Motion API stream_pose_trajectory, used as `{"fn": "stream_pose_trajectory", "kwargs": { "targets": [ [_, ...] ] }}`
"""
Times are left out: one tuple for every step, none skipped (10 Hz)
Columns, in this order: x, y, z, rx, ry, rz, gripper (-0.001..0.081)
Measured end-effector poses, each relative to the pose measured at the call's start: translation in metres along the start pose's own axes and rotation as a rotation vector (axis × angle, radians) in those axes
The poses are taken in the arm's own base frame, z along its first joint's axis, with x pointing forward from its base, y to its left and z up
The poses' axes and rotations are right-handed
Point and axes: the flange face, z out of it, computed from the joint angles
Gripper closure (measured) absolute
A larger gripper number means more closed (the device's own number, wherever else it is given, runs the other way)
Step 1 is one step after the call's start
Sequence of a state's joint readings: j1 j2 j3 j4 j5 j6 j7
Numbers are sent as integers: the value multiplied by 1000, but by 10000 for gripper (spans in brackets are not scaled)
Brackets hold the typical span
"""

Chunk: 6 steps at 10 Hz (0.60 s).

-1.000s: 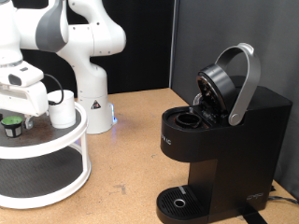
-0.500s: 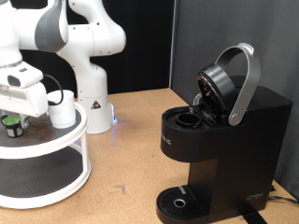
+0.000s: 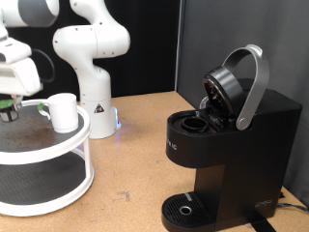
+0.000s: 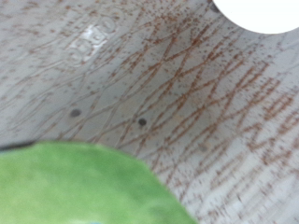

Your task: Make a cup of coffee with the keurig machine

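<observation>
Setting: a brown desk [image 3: 135, 155] against a dark backdrop, seen from the exterior view; a white robot arm [image 3: 87, 43] stands on its base near the desk's back edge.

Coffee machine: a large black coffee machine [image 3: 227, 159] sits at the desk's right side, reaching toward the front right corner. Its grey arched lid handle [image 3: 253, 82] is raised, so the lid is open and the round pod chamber shows beneath it. A round drip tray [image 3: 185, 208] lies at its base with nothing on it.

Stand: a white round two-tier stand [image 3: 48, 159] occupies the desk's left side, running off the left edge of the picture.

Cup: a small white cup [image 3: 64, 112] stands upright on the stand's top tier, near its right rim, well apart from the coffee machine.

Claw: the gripper [image 3: 10, 104] hangs at the far left edge of the exterior view, above the stand's top tier, to the left of the cup and not touching it.

Pod: a small dark pod [image 3: 9, 110] with a green top sits under the claw; in the wrist view its green top [image 4: 84, 187] fills the near corner, blurred, over the stand's scratched grey surface.

Claw state: clenched around the pod, as far as the edge of the picture allows.
</observation>
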<state>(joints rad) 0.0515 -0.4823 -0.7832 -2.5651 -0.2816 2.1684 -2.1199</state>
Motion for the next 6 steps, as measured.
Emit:
{"fn": "stream_pose_trajectory", "kwargs": {
  "targets": [
    [0,-1,-10,-5,5,-5,330],
    [1,-1,-8,-1,7,-3,330],
    [3,2,-7,-44,34,101,330],
    [10,9,-6,-86,77,216,330],
    [18,20,-8,-128,132,328,330],
    [28,34,-12,-176,183,435,330]
  ]
}}
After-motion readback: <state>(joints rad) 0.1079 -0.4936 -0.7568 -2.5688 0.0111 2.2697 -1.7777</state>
